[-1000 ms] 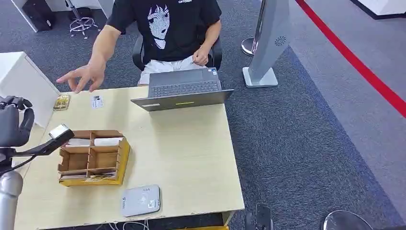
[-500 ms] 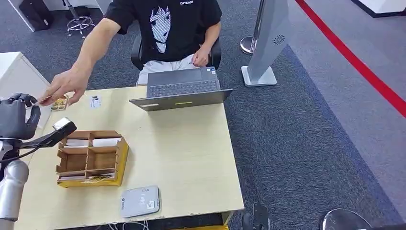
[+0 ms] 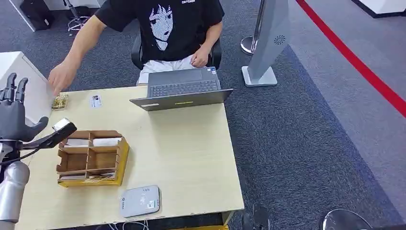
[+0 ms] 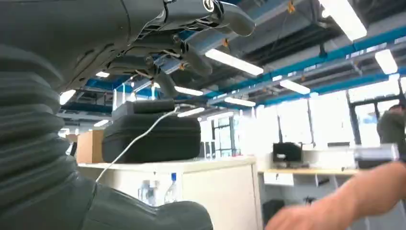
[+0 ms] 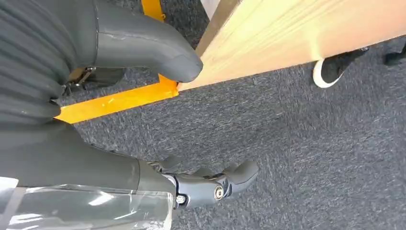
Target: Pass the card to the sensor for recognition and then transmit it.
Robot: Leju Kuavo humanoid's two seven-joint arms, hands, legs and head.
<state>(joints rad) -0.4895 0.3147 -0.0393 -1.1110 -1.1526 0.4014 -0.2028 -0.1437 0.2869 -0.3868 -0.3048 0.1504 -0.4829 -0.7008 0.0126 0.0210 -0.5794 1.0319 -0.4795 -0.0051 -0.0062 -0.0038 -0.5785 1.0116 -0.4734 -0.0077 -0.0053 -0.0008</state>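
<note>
Left hand now unfurled, fingers upright, beside the table.

Dark grey carpet, red stripe crossing far corner. Pale wood desk, white cabinet beside it. Grey stand on carpet past desk. Office chair behind desk. Orange floor tape under desk edge. Ceiling with blue beams, strip lights; bright windows at far wall.
</note>
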